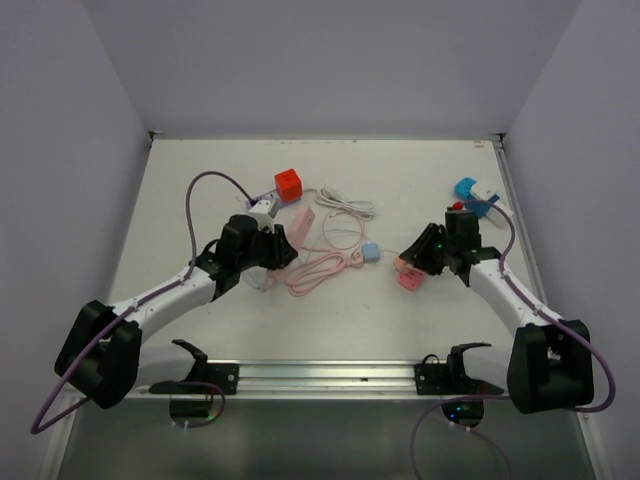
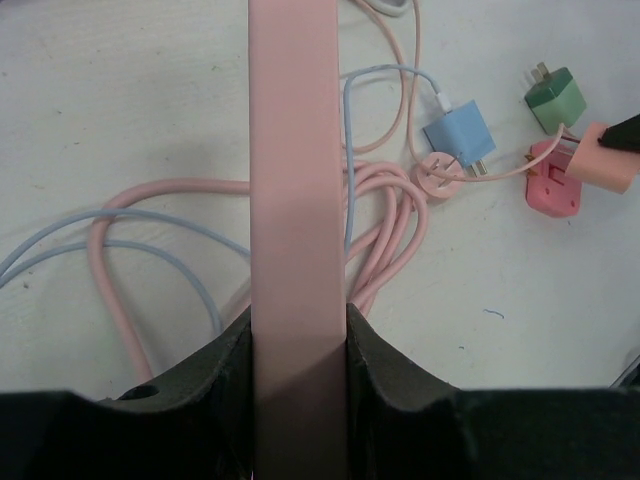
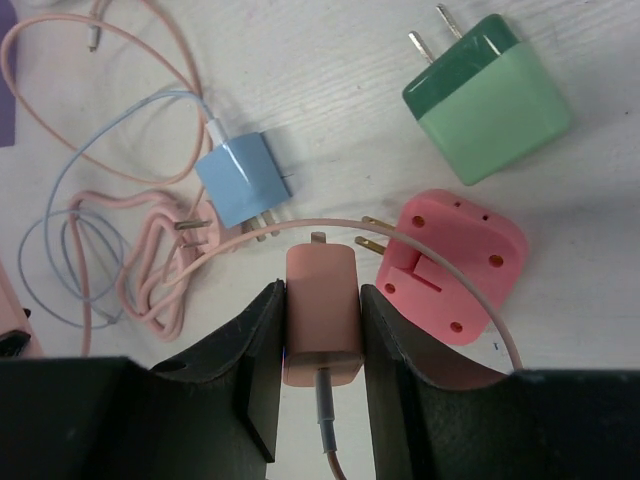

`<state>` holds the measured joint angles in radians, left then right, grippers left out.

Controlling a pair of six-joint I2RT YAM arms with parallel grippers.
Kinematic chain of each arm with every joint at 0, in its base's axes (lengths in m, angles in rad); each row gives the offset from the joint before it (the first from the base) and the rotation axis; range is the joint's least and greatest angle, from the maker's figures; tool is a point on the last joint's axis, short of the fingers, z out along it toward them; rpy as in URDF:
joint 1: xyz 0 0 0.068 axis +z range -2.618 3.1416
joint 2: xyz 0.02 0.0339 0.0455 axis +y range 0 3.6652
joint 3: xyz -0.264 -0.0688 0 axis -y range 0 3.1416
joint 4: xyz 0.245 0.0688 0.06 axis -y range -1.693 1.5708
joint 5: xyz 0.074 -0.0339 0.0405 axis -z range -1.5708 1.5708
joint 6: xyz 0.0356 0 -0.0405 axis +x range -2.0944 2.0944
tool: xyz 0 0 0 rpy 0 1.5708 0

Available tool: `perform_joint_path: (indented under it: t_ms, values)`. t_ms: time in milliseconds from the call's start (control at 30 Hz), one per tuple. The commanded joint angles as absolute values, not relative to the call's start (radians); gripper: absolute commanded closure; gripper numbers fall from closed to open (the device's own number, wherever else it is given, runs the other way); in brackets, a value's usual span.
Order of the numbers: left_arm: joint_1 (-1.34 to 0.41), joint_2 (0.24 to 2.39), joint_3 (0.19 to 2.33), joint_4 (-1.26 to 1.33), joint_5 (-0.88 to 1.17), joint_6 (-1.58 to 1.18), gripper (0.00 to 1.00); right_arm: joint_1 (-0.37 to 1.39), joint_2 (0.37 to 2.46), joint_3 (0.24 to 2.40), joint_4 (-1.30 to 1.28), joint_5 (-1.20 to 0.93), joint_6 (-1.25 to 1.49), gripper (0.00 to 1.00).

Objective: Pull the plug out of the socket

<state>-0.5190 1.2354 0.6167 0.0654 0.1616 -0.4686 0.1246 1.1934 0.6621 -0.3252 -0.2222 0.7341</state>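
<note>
Beside pink socket (image 3: 458, 268), right pincer (image 3: 322, 296) grips plug (image 3: 321, 325).

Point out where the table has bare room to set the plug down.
Bare: the table just ahead of the rail; also the far strip between red cube and blue-and-white adapter. Crowded: the middle, with pink cable, white cable and pink socket.

Pink plug (image 3: 320, 310) free, lying just beside pink socket (image 3: 455, 265).

Three chargers (image 3: 240, 180), one socket (image 3: 455, 265), one strip (image 2: 298, 200), perhaps four cables (image 2: 170, 187).
</note>
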Motion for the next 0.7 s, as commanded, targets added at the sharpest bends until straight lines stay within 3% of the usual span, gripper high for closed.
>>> perform_joint_path:
  t_ms: [0, 233, 400, 533, 667]
  values:
    - [-0.525, 1.242, 0.597, 0.112, 0.19, -0.445, 0.95, 0.117, 1.213, 0.643, -0.316, -0.19, 0.69, 0.88]
    - [-0.606, 1.331, 0.581, 0.182, 0.204, -0.495, 0.89, 0.117, 1.239, 0.635, -0.256, -0.227, 0.652, 0.7]
    - [-0.676, 1.46, 0.659, 0.25, 0.248, -0.503, 0.85, 0.118, 1.262, 0.661, -0.238, -0.275, 0.635, 0.55]
    - [-0.696, 1.561, 0.728, 0.305, 0.307, -0.529, 0.83, 0.118, 1.25, 0.689, -0.253, -0.273, 0.614, 0.38]
    - [-0.721, 1.672, 0.821, 0.307, 0.337, -0.529, 0.81, 0.118, 1.221, 0.722, -0.27, -0.256, 0.589, 0.29]
